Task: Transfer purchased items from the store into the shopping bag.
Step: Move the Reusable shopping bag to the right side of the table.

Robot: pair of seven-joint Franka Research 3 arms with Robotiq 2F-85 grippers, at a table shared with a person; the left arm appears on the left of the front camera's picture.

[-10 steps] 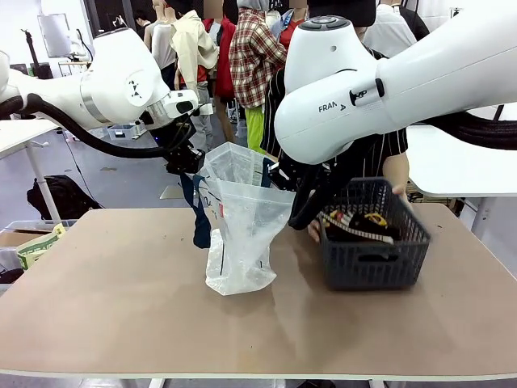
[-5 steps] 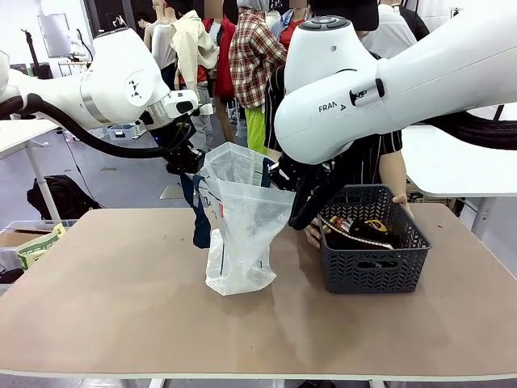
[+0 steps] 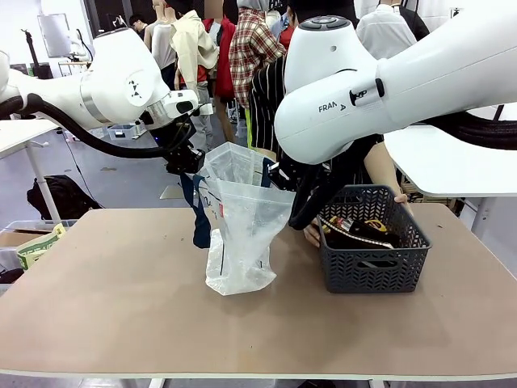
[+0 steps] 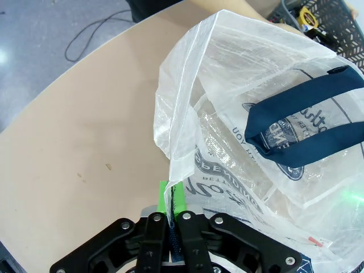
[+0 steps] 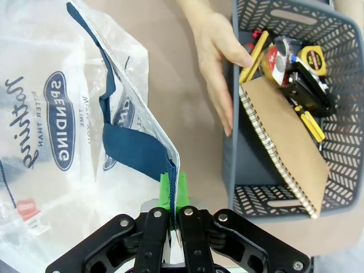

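Left gripper (image 4: 172, 196): I see it pinching the crinkly clear rim of the shopping bag (image 3: 242, 218).
Right gripper (image 5: 172, 185): pinching the bag's opposite rim.
Person's hand (image 5: 219, 68): flat, fingers together, right of the bag.
Store (image 3: 371, 271): grey lattice, right of the bag, holding the purchased items (image 5: 284, 136).

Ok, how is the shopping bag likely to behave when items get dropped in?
Probably floppy: the shopping bag creases and sags between the left hand and right hand pinching its rim. Likely light: thin translucent film. It may tip, resting on a narrow crumpled base.
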